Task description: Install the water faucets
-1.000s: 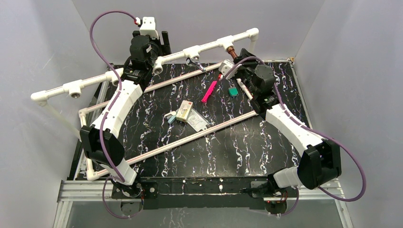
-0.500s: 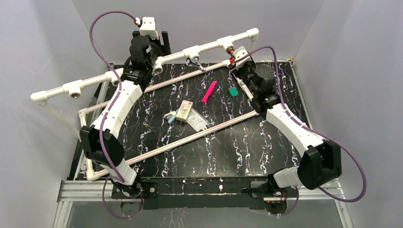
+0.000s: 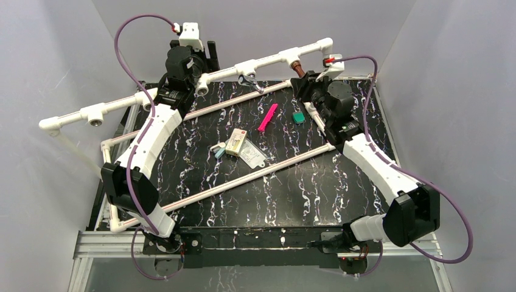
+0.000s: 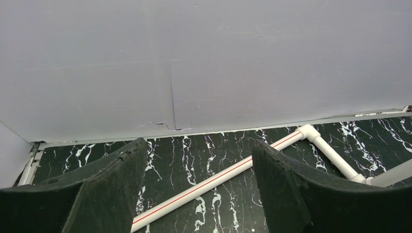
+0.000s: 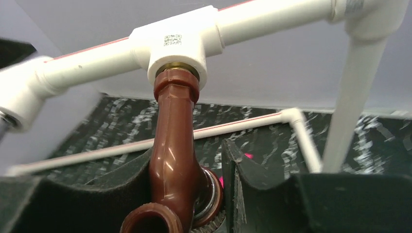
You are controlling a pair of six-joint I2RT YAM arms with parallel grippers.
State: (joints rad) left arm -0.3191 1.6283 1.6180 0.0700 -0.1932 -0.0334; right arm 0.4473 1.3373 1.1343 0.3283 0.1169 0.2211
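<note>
Brown tap (image 5: 171,141) sits clamped in the right gripper's (image 5: 188,165) narrow jaws; its long axis runs from them straight into the white tee (image 5: 177,43); left gripper (image 4: 199,165) gapes wide, empty, farther away.

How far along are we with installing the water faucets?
Done, it seems: the silver faucet hangs from the white pipe rail. In hand: the right pincer is shut on the reddish-brown faucet, whose upper end sits in a tee socket. Left to do: finish seating it and let go; how tight it is cannot be judged. The left pincer is open and empty.
</note>
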